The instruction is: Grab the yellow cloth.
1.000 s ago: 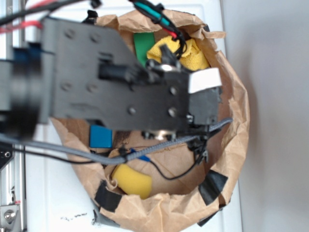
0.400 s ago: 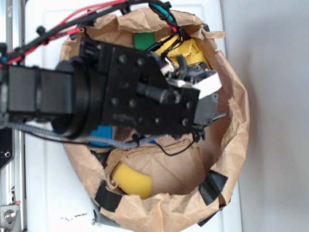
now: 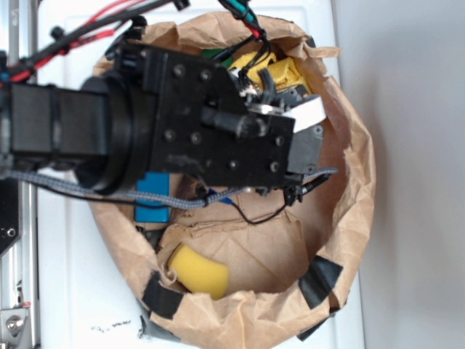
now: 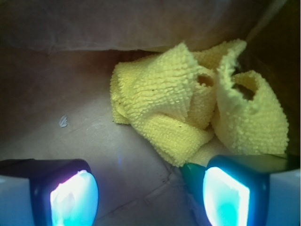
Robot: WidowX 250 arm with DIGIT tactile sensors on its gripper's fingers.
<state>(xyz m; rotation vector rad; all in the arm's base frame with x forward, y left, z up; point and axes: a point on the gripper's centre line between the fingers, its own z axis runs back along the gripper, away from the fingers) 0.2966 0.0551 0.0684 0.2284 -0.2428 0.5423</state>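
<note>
Gripper (image 4: 150,195) has its two fingers spread wide and holds nothing, and the yellow cloth (image 4: 197,108) (all bunched up) lies just ahead, more toward the right finger (image 4: 225,197).

no readable text or labels anywhere.

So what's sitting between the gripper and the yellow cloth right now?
A green object by the right finger: the wrist view shows otherwise only bare brown paper between the open gripper and the yellow cloth.
</note>
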